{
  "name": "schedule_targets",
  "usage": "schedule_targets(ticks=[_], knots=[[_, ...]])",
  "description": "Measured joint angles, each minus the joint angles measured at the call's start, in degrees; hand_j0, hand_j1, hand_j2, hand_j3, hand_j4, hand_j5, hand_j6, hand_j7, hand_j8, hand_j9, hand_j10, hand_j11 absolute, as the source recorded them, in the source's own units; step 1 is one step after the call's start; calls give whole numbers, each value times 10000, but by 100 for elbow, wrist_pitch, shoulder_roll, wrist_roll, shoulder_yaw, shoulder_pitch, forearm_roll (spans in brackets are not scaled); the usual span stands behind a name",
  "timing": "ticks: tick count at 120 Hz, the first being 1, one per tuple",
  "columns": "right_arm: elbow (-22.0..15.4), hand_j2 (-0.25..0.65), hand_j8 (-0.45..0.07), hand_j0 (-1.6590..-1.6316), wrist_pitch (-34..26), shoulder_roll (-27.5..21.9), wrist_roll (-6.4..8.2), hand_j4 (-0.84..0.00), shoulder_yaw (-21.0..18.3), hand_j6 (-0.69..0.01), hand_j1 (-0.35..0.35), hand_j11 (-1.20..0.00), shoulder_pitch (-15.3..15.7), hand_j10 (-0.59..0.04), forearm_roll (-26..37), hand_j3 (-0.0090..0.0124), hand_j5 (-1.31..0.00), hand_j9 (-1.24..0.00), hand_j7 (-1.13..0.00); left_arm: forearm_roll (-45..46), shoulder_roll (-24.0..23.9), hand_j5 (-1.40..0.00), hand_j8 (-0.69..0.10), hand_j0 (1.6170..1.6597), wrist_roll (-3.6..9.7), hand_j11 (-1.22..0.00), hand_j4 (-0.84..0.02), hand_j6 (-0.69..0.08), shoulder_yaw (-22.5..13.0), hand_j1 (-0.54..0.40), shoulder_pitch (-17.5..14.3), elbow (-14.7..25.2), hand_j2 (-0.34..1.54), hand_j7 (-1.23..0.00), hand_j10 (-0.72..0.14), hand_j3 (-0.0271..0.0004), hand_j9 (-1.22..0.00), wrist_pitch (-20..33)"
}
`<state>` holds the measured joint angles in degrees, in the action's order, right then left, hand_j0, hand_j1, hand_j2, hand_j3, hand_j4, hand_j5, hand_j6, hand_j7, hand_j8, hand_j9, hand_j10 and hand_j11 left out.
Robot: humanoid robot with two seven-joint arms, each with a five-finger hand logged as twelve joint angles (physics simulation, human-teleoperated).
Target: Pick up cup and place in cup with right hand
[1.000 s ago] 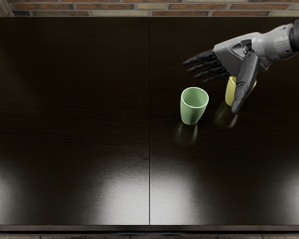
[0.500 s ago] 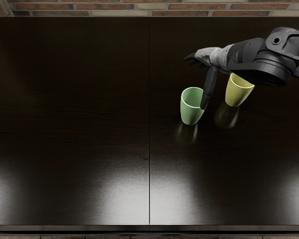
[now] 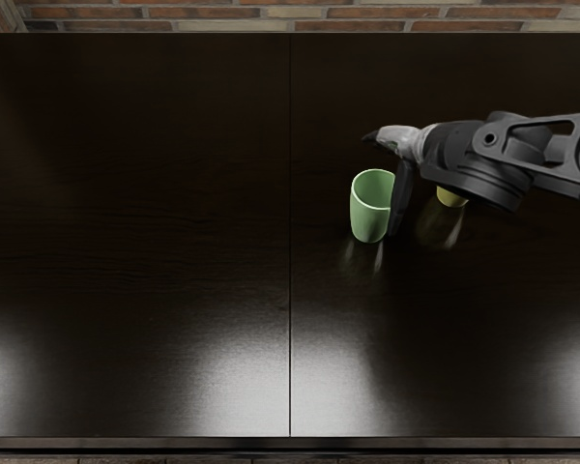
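Observation:
The right hand [image 3: 384, 184] reaches in from the right edge, with its thumb pointing down along the right side of the green cup [image 3: 369, 220]. Its dark fingertips [image 3: 371, 137] stick out to the left, beyond the cup's far rim, and the thumb stands apart from them. The green cup is upright on the table, its right edge covered by the thumb; whether they touch I cannot tell. Only the lower part of the yellow cup [image 3: 451, 196] shows, below the right forearm, which hides its rim.
The dark table [image 3: 174, 213] has a seam running front to back, left of the green cup. A brick wall [image 3: 367, 14] rises behind the table's far edge.
The right hand has moved left from above the yellow cup, then lower beside the green cup. The forearm now covers most of the yellow cup. Both cups stay where they were.

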<state>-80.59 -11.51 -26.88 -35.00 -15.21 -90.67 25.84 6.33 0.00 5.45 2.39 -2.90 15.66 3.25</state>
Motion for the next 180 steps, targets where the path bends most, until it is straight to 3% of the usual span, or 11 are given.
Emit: schedule_targets(ticks=[39, 86, 137, 149, 163, 170, 180], knots=[[-23, -57, -349, -16581, -305, 156, 0, -346, -20, -356, -3102, -429, 107, -342, 5, 0, -431, -430, -428, 0, 0, -50, -38, 16581, 0, -50, -38, -38, 0, 3444, 0, 0, 6, -50, -38, 0, -50, 0], [9, -208, -1108, -16581, -435, 195, 0, -1104, -9, -1114, -2192, -1416, 341, -1101, 108, 0, -1417, -1417, -1415, 0, 0, -50, -38, 16581, 0, -50, -38, -38, 0, 3444, 0, 1, 6, -50, -38, 0, -50, 0], [91, -301, -1577, -16581, -447, 290, 0, -1572, 50, -1583, -1630, -2025, 400, -1570, 130, 0, -2026, -2026, -2024, 0, 0, -50, -38, 16581, 0, -50, -38, -38, 0, 3444, 0, 0, 6, -50, -38, 0, -50, 0], [105, -395, -2074, -16581, -448, 311, 0, -2073, 58, -2080, -1043, -2664, 411, -2067, 133, 0, -2660, -2665, -2662, 0, 0, -50, -38, 16581, 0, -50, -38, -38, 0, 3444, 0, 1, 6, -50, -38, 0, -50, 0], [113, -571, -2949, -16580, -447, 310, 0, -3089, 63, -3033, 106, -3913, 424, -3066, 157, -6, -3886, -3914, -3920, 0, 0, -50, -38, 16581, 0, -50, -38, -38, 0, 3444, 0, 1, 7, -50, -38, 0, -50, 0], [115, -658, -2931, -16576, -448, 309, 0, -3619, 65, -3408, 657, -4553, 429, -3564, 161, -4, -4522, -4556, -4579, 0, 0, -50, -38, 16581, 0, -50, -38, -38, 1, 3444, 0, 1, 7, -50, -38, 0, -50, 0], [119, -1024, -2547, -16547, -445, 302, 1, -4140, 69, -3239, 645, -5472, 433, -3248, 147, -3, -5427, -5460, -5396, 0, 0, -51, -38, 16581, 0, -50, -38, -38, 0, 3443, 0, 1, 7, -50, -38, -1, -50, 0]])
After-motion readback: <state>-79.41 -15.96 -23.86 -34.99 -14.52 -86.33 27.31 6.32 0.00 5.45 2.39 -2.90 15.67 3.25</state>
